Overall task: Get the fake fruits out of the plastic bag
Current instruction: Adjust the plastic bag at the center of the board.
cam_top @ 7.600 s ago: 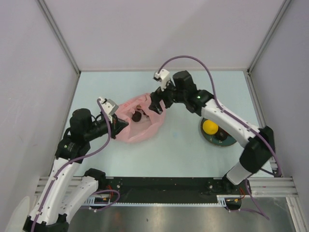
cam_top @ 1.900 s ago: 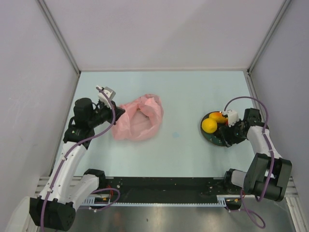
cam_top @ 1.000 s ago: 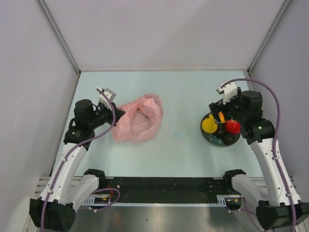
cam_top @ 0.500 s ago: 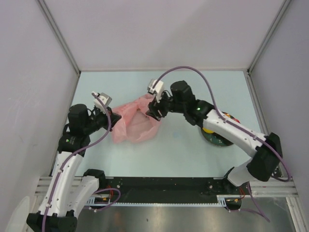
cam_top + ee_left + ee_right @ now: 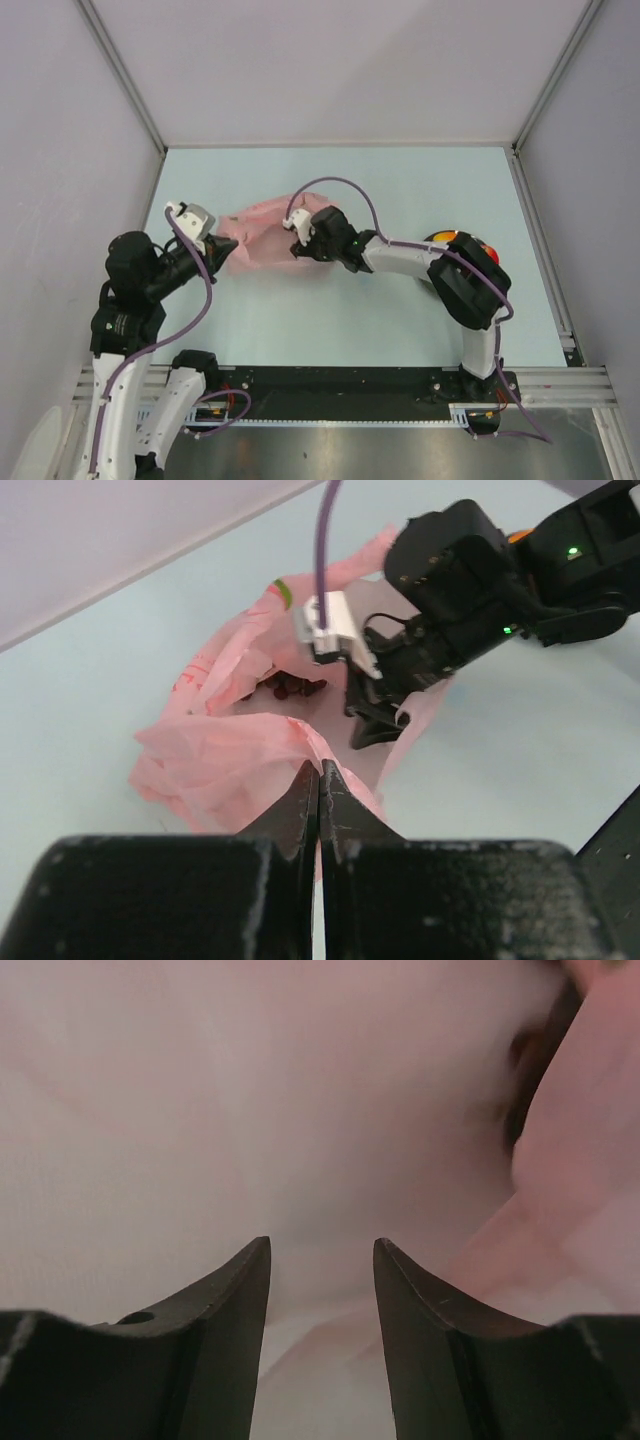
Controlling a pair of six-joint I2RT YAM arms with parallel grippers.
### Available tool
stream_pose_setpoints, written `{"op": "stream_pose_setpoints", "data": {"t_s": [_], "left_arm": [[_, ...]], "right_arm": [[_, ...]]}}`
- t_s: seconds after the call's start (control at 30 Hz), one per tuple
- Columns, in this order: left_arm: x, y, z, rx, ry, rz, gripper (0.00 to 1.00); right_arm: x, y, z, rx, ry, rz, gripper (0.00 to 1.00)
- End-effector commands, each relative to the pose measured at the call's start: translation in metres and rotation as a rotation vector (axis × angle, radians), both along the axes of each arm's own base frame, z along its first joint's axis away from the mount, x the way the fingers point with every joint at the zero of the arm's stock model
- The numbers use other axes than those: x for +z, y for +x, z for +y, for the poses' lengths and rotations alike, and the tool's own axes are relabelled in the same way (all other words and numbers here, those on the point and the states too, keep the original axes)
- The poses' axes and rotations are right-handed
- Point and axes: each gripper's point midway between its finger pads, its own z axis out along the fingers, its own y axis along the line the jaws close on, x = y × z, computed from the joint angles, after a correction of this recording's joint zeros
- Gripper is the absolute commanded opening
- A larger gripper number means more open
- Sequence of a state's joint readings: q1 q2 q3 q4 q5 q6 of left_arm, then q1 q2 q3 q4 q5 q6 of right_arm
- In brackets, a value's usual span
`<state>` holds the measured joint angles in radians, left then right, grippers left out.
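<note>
Pale table [image 5: 400, 190]; left wrist reveals grapes [image 5: 286, 687]

No text can be read (the red print [image 5: 188, 672] on the plastic bag [image 5: 240, 755] is blurred).

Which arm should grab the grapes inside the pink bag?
Right. The right tool is at the mouth of the pink plastic bag, jaws apart, near the grape bunch; the left tool is shut on the bag's edge.

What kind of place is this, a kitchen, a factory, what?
Probably a lab robot test cell: blank panel walls in metal framing enclose a pale table, and the left arm and right arm, bolted to a rail at its edge, work on a pink plastic bag.
</note>
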<state>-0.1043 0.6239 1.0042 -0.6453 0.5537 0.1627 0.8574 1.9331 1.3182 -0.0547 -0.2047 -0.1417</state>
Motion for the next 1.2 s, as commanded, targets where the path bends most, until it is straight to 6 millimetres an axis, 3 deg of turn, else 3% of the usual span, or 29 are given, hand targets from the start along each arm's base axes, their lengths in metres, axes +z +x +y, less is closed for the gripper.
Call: {"op": "stream_pose_setpoints", "data": {"t_s": [0.0, 0.07, 0.2, 0.4, 0.5, 0.53, 0.57, 0.63, 0.67, 0.7, 0.73, 0.77, 0.83, 0.87, 0.9, 0.93, 1.0, 1.03, 1.07, 1.1, 1.13, 1.17], "left_arm": [[-0.013, -0.018, 0.005, -0.039, 0.088, -0.012, 0.0], [-0.032, -0.022, 0.007, -0.052, 0.128, 0.007, 0.0], [-0.053, -0.029, 0.009, -0.066, 0.161, 0.008, 0.0], [-0.042, -0.048, -0.005, -0.163, 0.124, -0.024, 0.0], [-0.03, -0.037, -0.011, -0.159, 0.06, -0.016, 0.0], [-0.023, -0.031, -0.013, -0.154, 0.037, -0.022, 0.0], [0.006, -0.019, -0.014, -0.147, 0.028, -0.109, 0.0], [0.03, 0.01, -0.018, -0.141, 0.0, -0.117, 0.0], [0.075, 0.018, -0.02, -0.14, -0.013, -0.223, 0.0], [0.081, 0.041, -0.023, -0.141, -0.023, -0.192, 0.0], [0.098, 0.048, -0.026, -0.147, -0.046, -0.205, 0.0], [0.14, 0.047, -0.027, -0.153, -0.062, -0.294, 0.0], [0.162, 0.061, -0.033, -0.165, -0.106, -0.292, 0.0], [0.188, 0.058, -0.034, -0.173, -0.12, -0.353, 0.0], [0.196, 0.057, -0.035, -0.175, -0.133, -0.366, 0.0], [0.203, 0.055, -0.036, -0.178, -0.156, -0.365, 0.0], [0.209, 0.048, -0.038, -0.187, -0.17, -0.374, 0.0], [0.209, 0.04, -0.038, -0.195, -0.171, -0.377, 0.0], [0.192, 0.039, -0.04, -0.203, -0.17, -0.326, 0.0], [0.182, 0.036, -0.041, -0.204, -0.17, -0.298, 0.0], [0.172, 0.023, -0.041, -0.211, -0.171, -0.27, 0.0], [0.141, 0.023, -0.043, -0.215, -0.17, -0.19, 0.0]], "right_arm": [[0.015, -0.034, -0.032, 0.023, -0.01, -0.071, 0.53], [0.007, -0.061, -0.048, 0.061, -0.045, -0.083, 0.61], [0.009, -0.062, -0.061, 0.029, -0.031, -0.109, 0.7], [0.016, -0.038, -0.061, 0.014, -0.032, -0.221, 0.81], [0.027, -0.013, -0.054, -0.032, 0.0, -0.287, 0.85], [0.031, 0.002, -0.043, -0.045, 0.015, -0.307, 0.85], [0.035, 0.015, -0.041, -0.066, 0.022, -0.321, 0.86], [0.038, 0.058, -0.045, -0.15, 0.029, -0.355, 0.86], [0.062, 0.088, -0.047, -0.233, 0.044, -0.419, 0.87], [0.07, 0.113, -0.06, -0.289, 0.036, -0.458, 0.87], [0.084, 0.132, -0.067, -0.318, 0.032, -0.536, 0.87], [0.098, 0.155, -0.078, -0.391, 0.014, -0.604, 0.91], [0.127, 0.187, -0.105, -0.484, 0.009, -0.718, 0.93], [0.141, 0.195, -0.113, -0.52, 0.013, -0.743, 0.93], [0.166, 0.203, -0.121, -0.555, 0.042, -0.779, 0.93], [0.178, 0.208, -0.133, -0.586, 0.045, -0.794, 0.93], [0.203, 0.2, -0.143, -0.609, 0.082, -0.791, 0.93], [0.193, 0.191, -0.144, -0.59, 0.057, -0.739, 0.93], [0.209, 0.176, -0.146, -0.581, 0.109, -0.72, 0.92], [0.179, 0.161, -0.149, -0.558, 0.067, -0.654, 0.92], [0.168, 0.142, -0.143, -0.521, 0.068, -0.622, 0.91], [0.156, 0.126, -0.139, -0.482, 0.07, -0.587, 0.91]]}}
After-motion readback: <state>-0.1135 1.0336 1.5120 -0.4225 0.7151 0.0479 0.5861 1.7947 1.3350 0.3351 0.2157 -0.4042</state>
